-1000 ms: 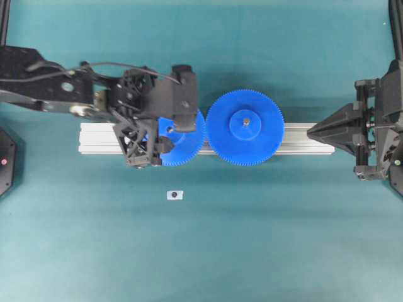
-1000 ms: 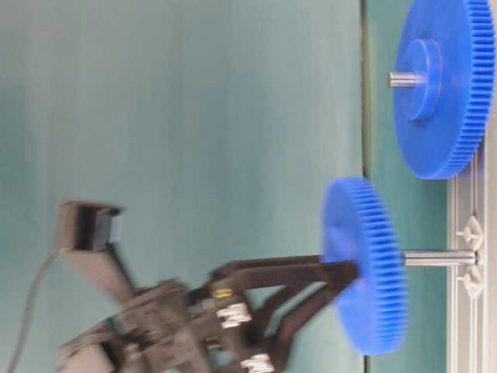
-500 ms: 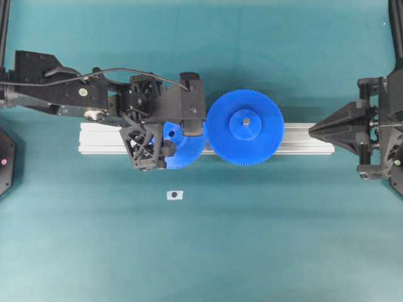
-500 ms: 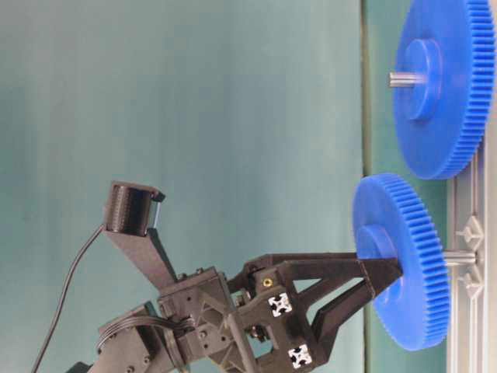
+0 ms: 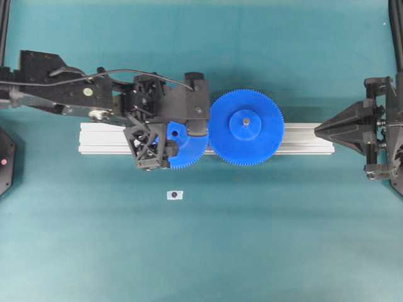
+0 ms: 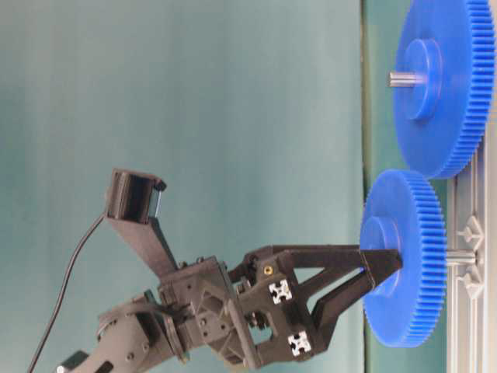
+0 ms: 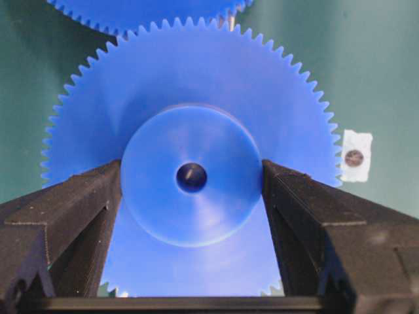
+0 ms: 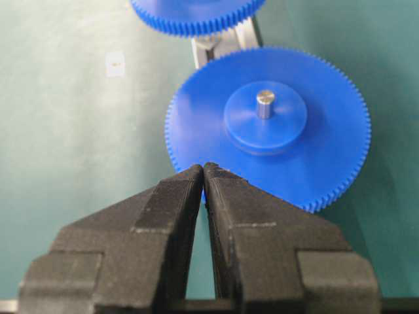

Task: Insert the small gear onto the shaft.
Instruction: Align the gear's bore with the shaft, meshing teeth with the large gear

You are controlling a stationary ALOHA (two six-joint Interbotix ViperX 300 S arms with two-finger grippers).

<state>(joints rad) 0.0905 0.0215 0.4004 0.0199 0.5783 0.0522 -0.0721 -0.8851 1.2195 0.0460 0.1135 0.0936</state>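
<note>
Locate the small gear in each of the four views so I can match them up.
Overhead: the small gear sits left of centre on the rail, partly under the left pincer.
Table-level: lower right, edge-on, hub gripped.
Left wrist: fills the centre, hub between the fingers.
Right wrist: only its toothed rim at the top edge.
Shared landmark: the large gear beside it.

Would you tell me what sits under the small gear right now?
Under the small gear a short stub of the shaft runs into the aluminium rail. The shaft's base and its tip inside the hub are covered.
</note>
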